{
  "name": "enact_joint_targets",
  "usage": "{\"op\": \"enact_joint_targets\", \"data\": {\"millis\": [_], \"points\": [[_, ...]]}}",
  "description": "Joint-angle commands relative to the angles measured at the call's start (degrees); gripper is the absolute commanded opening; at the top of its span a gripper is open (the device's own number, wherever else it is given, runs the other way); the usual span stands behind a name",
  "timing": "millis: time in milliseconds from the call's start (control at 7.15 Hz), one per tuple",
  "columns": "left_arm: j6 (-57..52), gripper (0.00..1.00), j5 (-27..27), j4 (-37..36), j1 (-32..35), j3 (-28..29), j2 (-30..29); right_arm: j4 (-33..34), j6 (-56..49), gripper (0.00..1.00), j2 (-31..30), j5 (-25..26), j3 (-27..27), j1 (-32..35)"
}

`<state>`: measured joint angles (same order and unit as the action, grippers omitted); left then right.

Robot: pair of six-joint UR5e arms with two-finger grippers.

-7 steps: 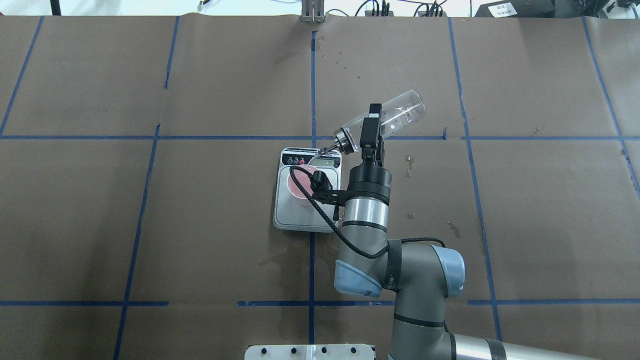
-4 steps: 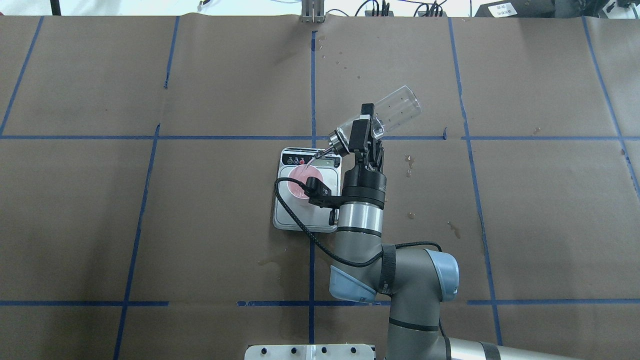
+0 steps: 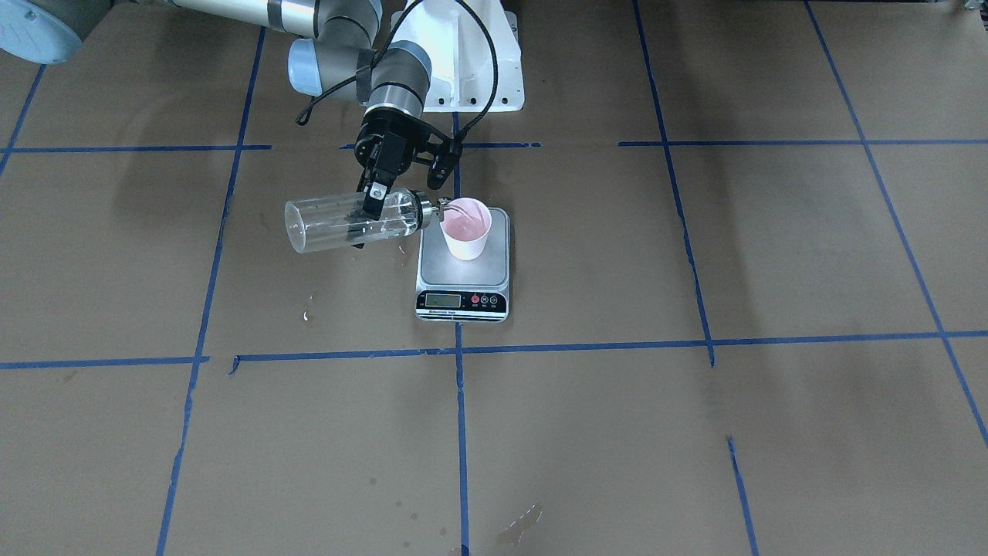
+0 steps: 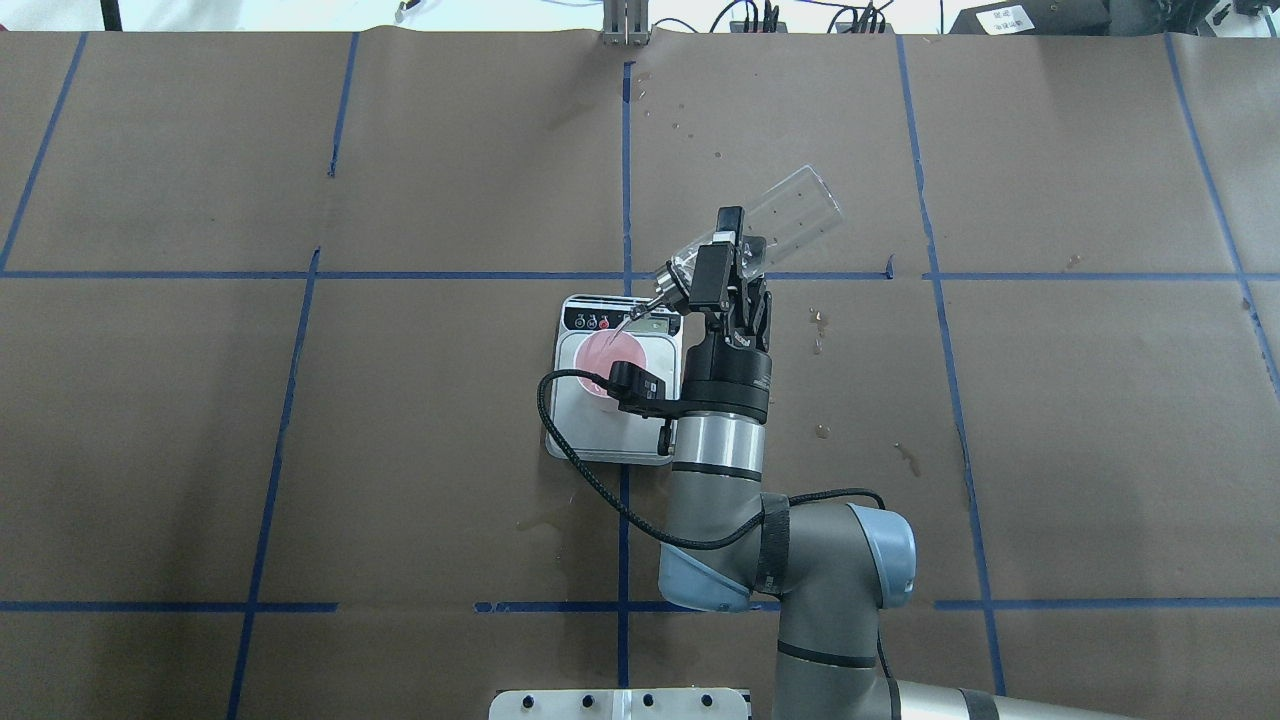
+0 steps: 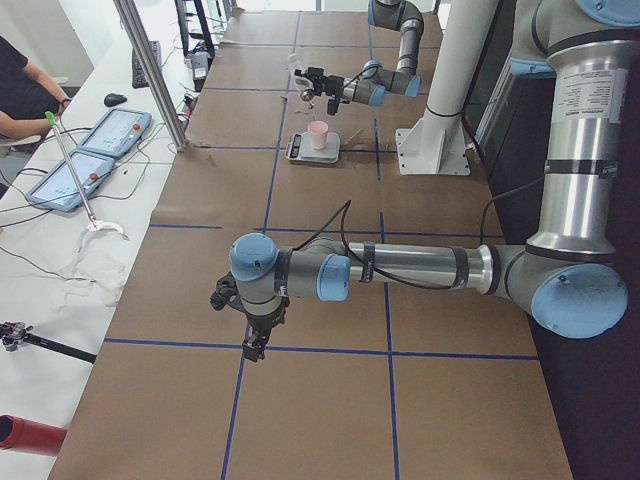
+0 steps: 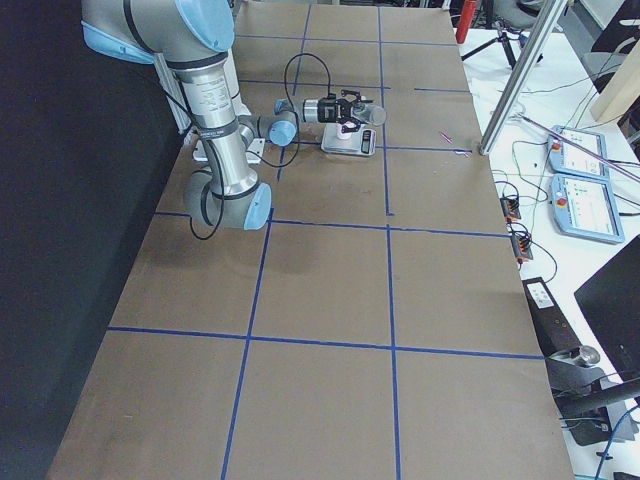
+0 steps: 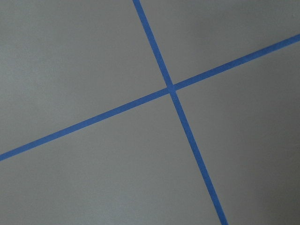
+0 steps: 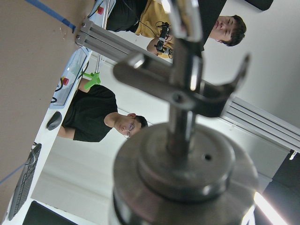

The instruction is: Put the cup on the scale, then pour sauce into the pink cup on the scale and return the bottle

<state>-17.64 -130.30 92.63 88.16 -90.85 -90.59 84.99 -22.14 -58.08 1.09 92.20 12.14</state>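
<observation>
Mid-worktop, front-facing view: scale [image 3: 461, 272] flat on the brown-papered worktop [image 3: 695, 432], straddling a blue tape line [image 3: 461, 432], display strip toward the operators' edge; cup [image 3: 466, 245] upright on the steel platform, sauce [image 3: 467, 225] clear inside; right gripper [image 3: 369, 202] clenched across the bottle [image 3: 316, 225] at mid-body; bottle held nearly level above the paper, base pointing away from the scale, spout [image 3: 442, 205] at the cup's rim.

Overhead view: bottle tilted spout-down, tip over the cup's mouth; cup partly hidden behind the wrist camera mount [image 4: 632, 385]; wet spots [image 4: 818, 330] on the paper beside the scale.

Exterior left view: left gripper [image 5: 255, 345] pointing down over the paper, well apart from the scale, toward the worktop's left end; released or clenched, cannot tell. Two tablets [image 5: 95, 155] on the side bench, a person's arm [image 5: 35, 95] at the frame edge.

Exterior right view: right gripper and bottle over the scale, too small for detail.

Left wrist view: paper and crossing tape only.

Right wrist view: bottle's metal collar [image 8: 183, 173] close and blurred; person in black [image 8: 89, 117] and person in yellow [image 8: 145, 18] behind.
</observation>
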Motion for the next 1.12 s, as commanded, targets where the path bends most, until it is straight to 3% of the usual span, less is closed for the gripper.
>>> {"op": "enact_joint_targets", "data": {"millis": [0,280,979], "points": [[0.1,1.00,0.0,0.0,0.0,0.1,-0.2,0.0,-4.1,0.00,-0.8,4.6,-0.1,-0.4],[0.2,1.00,0.0,0.0,0.0,0.1,-0.1,-0.1,-7.9,0.00,-0.7,6.6,-0.2,-0.4],[0.3,1.00,-0.1,-0.2,0.0,-0.7,-0.2,-7.0,-6.9,0.00,-0.9,4.3,-0.9,-1.2]]}}
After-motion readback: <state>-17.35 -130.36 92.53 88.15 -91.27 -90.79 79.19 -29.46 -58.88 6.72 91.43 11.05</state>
